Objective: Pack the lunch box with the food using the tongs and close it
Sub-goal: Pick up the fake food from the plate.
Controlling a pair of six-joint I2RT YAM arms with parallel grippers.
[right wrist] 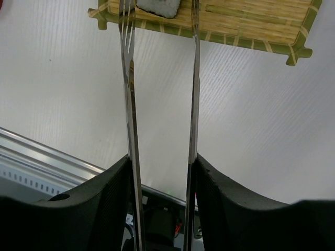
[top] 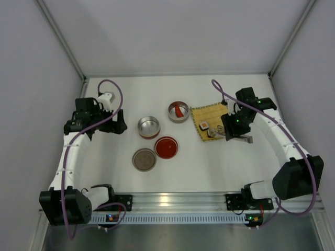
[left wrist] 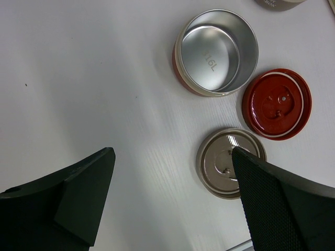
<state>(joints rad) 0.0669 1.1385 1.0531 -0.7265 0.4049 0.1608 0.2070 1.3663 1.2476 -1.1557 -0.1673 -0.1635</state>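
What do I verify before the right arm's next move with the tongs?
1. Seating of tongs in right gripper: ok, both blades run between its fingers.
2. Tips astride a sushi piece on the bamboo mat: ok.
3. Piece pinched: not ok, a gap shows on each side.
4. Tins open: ok, the empty tin and the tin holding the red piece are both lidless; red piece is inside.
5. Lids out of the way: ok, red lid and grey lid lie flat beside the empty tin.
6. Clearance of left gripper: ok, open, away from the mat.
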